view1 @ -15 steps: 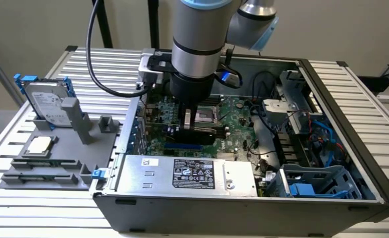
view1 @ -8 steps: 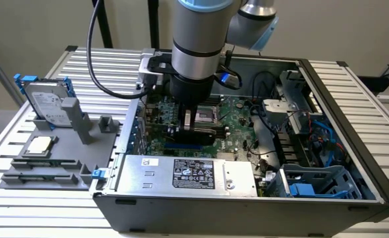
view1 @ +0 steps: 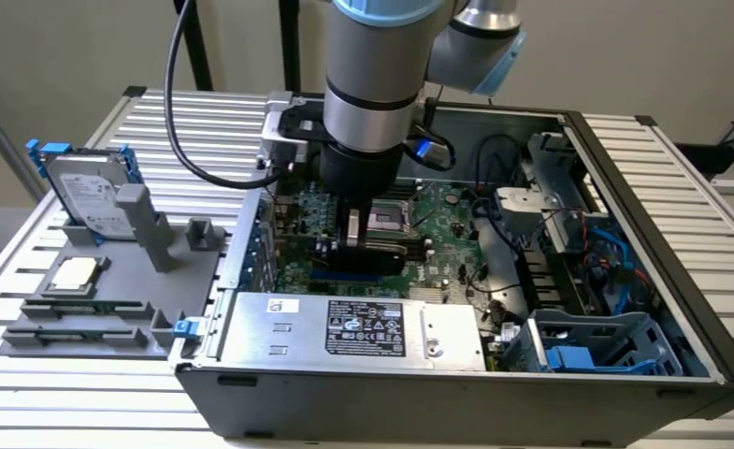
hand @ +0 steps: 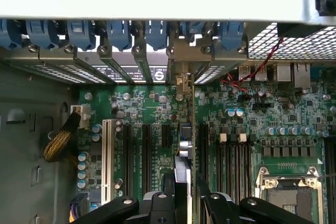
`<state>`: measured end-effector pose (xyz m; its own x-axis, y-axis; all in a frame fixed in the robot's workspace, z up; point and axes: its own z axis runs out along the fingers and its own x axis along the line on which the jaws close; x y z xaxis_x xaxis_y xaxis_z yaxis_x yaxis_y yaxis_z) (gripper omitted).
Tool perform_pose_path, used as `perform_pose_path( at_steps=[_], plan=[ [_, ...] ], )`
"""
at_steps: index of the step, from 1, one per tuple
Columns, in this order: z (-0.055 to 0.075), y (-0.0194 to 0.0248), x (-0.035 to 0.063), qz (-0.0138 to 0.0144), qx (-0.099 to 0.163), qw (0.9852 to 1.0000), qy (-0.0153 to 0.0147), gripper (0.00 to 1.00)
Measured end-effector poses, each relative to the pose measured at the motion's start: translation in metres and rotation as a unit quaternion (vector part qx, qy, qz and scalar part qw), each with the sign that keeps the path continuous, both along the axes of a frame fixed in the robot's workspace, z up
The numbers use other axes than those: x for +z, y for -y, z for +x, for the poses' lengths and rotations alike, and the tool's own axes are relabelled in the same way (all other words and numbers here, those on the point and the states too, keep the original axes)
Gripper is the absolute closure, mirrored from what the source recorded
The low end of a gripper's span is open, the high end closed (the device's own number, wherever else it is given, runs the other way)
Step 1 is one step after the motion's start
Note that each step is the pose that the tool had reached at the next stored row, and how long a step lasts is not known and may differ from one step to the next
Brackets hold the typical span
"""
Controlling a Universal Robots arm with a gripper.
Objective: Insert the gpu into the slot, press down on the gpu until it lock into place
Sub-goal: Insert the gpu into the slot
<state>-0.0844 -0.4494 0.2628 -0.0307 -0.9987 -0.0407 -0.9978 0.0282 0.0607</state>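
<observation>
The gpu [hand: 182, 167] is a thin black card held on edge just above the green motherboard, seen from above in the wrist view. It runs from the rear bracket openings back to between my fingers. My gripper [hand: 186, 183] is closed on the card, with one black finger [hand: 169, 187] on each side. In the exterior view the gripper [view1: 367, 257] reaches straight down into the computer case, its tip just above the blue slot [view1: 341, 278]. Part of the slot's length shows there below the black card.
A silver labelled power supply [view1: 354, 329] sits close beside the slot. The processor socket [hand: 289, 195] and black slots [hand: 147, 156] flank the card. Blue latches [hand: 121, 32] line the case rear. A grey fixture [view1: 93, 281] with a hard drive [view1: 86, 192] lies outside the case.
</observation>
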Motion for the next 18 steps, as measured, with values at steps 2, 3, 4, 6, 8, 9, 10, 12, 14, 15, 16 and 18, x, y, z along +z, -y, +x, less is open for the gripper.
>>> perform_pose_path(
  at_steps=[2, 3, 4, 6, 8, 9, 10, 12, 14, 15, 16, 18],
  plan=[
    [-0.0002, 0.0000, -0.0003, 0.0000, 0.001, 1.0000, -0.0001, 0.74],
    [-0.0004, 0.0000, -0.0005, 0.0000, 0.001, 1.0000, -0.0001, 0.74],
    [-0.0006, 0.0000, -0.0006, 0.0000, 0.002, 1.0000, -0.0001, 0.74],
    [-0.0007, 0.0000, -0.0009, 0.0000, 0.003, 1.0000, -0.0001, 0.74],
    [-0.0007, 0.0000, -0.0012, 0.0000, 0.005, 1.0000, -0.0001, 0.74],
    [-0.0008, 0.0000, -0.0014, 0.0000, 0.006, 1.0000, -0.0001, 0.74],
    [-0.0008, 0.0000, -0.0016, 0.0000, 0.006, 1.0000, -0.0001, 0.74],
    [-0.0008, 0.0000, -0.0016, -0.0001, 0.007, 1.0000, -0.0003, 0.74],
    [-0.0008, 0.0000, -0.0017, 0.0000, 0.008, 1.0000, -0.0003, 0.74],
    [-0.0008, 0.0000, -0.0017, 0.0000, 0.008, 1.0000, -0.0004, 0.74],
    [-0.0008, 0.0000, -0.0018, 0.0000, 0.008, 1.0000, -0.0004, 0.74],
    [-0.0008, 0.0000, -0.0020, 0.0000, 0.008, 1.0000, -0.0004, 0.74]
  ],
)
